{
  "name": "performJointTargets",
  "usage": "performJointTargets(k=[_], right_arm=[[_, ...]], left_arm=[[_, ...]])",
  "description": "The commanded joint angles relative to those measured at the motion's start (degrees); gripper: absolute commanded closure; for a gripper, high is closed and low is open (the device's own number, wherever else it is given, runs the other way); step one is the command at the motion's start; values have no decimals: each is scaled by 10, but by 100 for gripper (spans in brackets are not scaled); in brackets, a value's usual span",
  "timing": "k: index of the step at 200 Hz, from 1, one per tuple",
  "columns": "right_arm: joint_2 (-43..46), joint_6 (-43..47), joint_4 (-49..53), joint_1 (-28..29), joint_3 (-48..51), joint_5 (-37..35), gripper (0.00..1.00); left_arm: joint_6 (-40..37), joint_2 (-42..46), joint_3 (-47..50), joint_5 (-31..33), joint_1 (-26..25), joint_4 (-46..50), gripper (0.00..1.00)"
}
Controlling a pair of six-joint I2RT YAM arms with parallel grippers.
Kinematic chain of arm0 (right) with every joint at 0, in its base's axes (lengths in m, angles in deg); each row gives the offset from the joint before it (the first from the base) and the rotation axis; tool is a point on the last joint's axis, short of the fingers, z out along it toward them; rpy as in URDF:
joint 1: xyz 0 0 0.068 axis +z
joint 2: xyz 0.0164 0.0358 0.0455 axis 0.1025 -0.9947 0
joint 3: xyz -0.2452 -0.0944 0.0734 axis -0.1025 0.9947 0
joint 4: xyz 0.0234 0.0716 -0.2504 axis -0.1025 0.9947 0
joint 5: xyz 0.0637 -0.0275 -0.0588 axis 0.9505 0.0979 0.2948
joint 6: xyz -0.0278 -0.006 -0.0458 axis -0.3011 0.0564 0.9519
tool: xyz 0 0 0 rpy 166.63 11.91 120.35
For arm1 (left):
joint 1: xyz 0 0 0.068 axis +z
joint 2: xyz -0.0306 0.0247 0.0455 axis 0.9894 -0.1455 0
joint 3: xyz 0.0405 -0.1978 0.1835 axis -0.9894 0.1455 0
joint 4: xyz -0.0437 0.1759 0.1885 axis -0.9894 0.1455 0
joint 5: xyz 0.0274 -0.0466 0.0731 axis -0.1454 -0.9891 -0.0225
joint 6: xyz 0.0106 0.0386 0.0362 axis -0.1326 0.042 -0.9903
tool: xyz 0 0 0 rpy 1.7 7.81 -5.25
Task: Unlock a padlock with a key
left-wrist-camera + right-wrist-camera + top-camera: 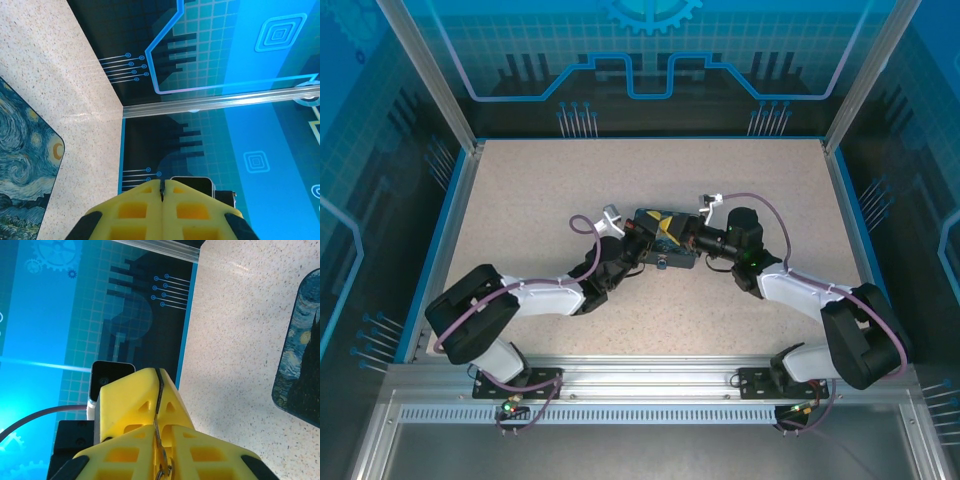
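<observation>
Speckled table (520, 200), blue-lit walls (640, 60) — the right gripper (157, 372) is part open with the key (159, 410) lengthwise between its fingers, the left gripper (162, 184) sitting with jaws pressed together.

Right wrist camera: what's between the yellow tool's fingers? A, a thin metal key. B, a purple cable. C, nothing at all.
A: a thin dark key sits between the fingers of the part-open right tool.

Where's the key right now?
In the right wrist view, the key is between the part-open yellow fingers of the right hand, which sits by the Starry Night box near the table's middle.
</observation>
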Motion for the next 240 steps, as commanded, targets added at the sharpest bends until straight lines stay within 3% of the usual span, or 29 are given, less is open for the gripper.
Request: performJointTargets(k=[1,203,240], right_arm=[[-7,-6,-20,10,9,2,84],[11,-12,-11,-19,20,-5,84],[12,-12,-11,-21,18,-1,93]], left_arm=[[-18,-6,1,21,-6,-55,100],[-15,0,33,45,-12,-77,100],[-15,-1,35,48,-14,-81,100]])
